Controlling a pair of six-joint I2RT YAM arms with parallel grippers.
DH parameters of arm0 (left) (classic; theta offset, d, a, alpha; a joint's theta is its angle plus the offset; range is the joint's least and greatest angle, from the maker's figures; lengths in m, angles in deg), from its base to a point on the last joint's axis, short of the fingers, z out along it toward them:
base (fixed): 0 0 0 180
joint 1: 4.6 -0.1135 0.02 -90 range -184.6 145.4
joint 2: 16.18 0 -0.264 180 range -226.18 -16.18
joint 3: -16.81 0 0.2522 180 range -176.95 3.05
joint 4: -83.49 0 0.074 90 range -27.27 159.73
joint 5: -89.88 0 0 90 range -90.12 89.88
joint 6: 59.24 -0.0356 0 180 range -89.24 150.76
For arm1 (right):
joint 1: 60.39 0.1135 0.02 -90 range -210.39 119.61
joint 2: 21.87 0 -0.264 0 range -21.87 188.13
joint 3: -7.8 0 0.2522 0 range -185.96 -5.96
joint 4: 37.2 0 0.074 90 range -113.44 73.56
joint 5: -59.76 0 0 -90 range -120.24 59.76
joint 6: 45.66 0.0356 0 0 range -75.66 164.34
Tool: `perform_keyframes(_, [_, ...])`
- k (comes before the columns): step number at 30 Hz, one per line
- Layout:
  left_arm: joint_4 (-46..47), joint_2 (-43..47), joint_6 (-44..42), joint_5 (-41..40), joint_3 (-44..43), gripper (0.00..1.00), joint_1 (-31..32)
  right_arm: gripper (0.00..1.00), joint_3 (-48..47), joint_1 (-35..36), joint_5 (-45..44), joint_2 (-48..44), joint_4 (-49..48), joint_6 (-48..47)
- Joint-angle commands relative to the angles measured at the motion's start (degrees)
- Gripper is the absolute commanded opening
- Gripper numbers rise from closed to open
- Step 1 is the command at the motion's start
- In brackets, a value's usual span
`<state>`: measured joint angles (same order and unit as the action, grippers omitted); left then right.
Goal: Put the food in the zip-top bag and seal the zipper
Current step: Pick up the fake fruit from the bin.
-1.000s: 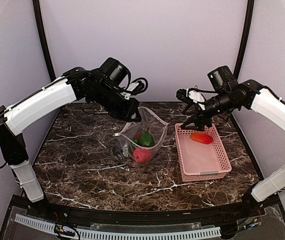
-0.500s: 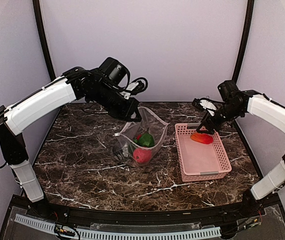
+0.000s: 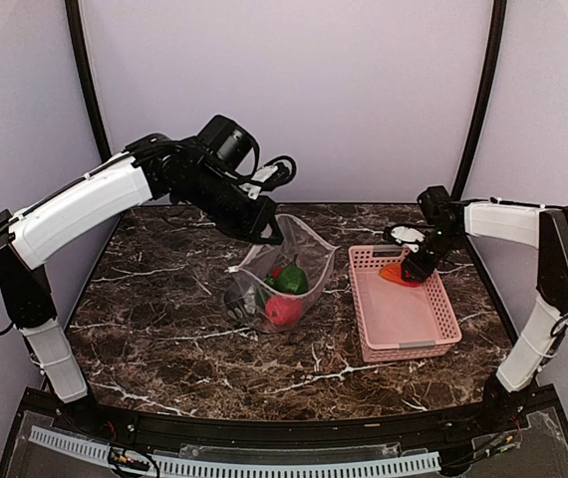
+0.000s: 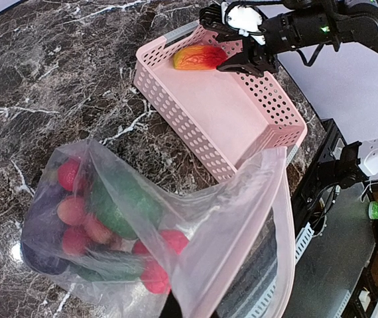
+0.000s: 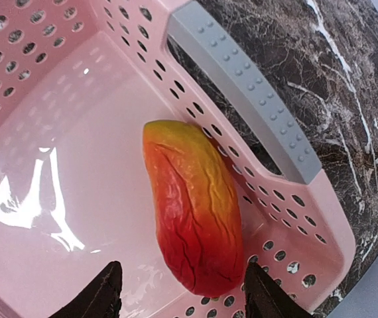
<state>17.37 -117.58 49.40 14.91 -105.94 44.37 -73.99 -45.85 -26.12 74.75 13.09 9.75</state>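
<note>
While left hand point(image 3: 267, 232) pinches the zip-top bag point(image 4: 242, 218), right hand point(image 5: 182, 295) gapes wide, orange-red oval point(image 5: 192, 212) lengthwise toward it.

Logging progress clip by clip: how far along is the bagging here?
Done: several pieces sit in the bag, whose mouth the left pincer holds open. In hand: the open right pincer straddles the only piece outside it, an orange-red oval lying in the basket. Left: grasp it, drop it into the bag, seal the mouth.
</note>
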Motion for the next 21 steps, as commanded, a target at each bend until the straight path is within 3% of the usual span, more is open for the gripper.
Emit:
perform_keyframes(1, [-0.04, 0.12, -0.35, 1.4, 0.87, 0.01, -0.31, 0.6, -1.21, -0.36, -3.84, 3.18, -2.36, -0.65])
perform_keyframes(10, [0.0, -0.36, -0.27, 1.9, 1.1, 0.01, -0.28, 0.57, -1.6, -0.49, -3.26, 8.19, -3.66, -0.22])
perform_keyframes(13, [-0.23, -0.37, -0.26, 1.95, 1.09, 0.01, -0.36, 0.52, -1.33, -0.48, -2.69, 9.21, -3.66, -0.22])
perform_keyframes(18, [-0.38, -0.37, -0.28, 1.93, 1.37, 0.01, -0.31, 0.33, -2.27, -0.48, -1.89, 8.4, -1.68, 0.49])
perform_keyframes(21, [-0.4, -0.37, -0.26, 2.03, 1.45, 0.01, -0.29, 0.32, -2.52, -0.42, -0.74, 5.06, -0.64, 1.02])
